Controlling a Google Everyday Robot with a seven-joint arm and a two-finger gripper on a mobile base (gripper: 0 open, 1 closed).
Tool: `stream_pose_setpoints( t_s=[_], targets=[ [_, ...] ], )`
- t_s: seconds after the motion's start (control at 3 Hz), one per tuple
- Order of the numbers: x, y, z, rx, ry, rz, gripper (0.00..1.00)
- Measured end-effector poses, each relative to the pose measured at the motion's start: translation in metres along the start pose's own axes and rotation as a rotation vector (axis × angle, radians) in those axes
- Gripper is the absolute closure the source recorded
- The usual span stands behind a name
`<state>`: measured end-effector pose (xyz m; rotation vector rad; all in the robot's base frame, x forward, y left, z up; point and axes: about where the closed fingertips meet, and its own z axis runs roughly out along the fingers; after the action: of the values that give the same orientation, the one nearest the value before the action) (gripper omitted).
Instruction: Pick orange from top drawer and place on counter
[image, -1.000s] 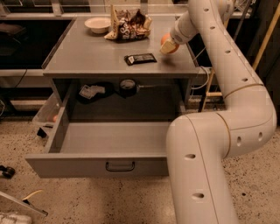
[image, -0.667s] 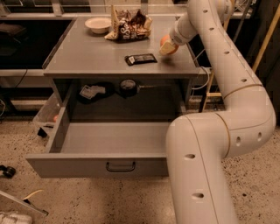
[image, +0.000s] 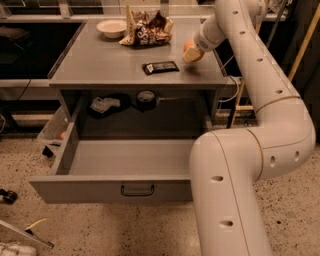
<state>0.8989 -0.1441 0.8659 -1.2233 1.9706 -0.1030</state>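
The orange (image: 189, 47) is at the right side of the counter (image: 105, 62), at or just above its surface. My gripper (image: 192, 53) reaches down from the white arm (image: 260, 75) and is right at the orange, partly covering it. The top drawer (image: 125, 187) is pulled wide open below the counter. Its handle (image: 137, 190) faces the camera, and small items and a round object show in its back part.
On the counter are a white bowl (image: 111, 27), a chip bag (image: 147, 27) and a dark snack bar (image: 160, 67). The back part of the open drawer holds small items (image: 105, 104) and a round object (image: 146, 97). A clear bin (image: 52, 132) stands at the left on the speckled floor.
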Motion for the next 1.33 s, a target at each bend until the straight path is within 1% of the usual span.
stream_pose_setpoints(
  t_s=[0.67, 1.0, 1.33],
  targets=[
    [0.0, 0.0, 0.0001, 0.0, 0.0, 0.0, 0.11],
    [0.0, 0.0001, 0.0001, 0.0, 0.0, 0.0, 0.0],
    [0.0, 0.0001, 0.0001, 0.0, 0.0, 0.0, 0.0]
  ],
)
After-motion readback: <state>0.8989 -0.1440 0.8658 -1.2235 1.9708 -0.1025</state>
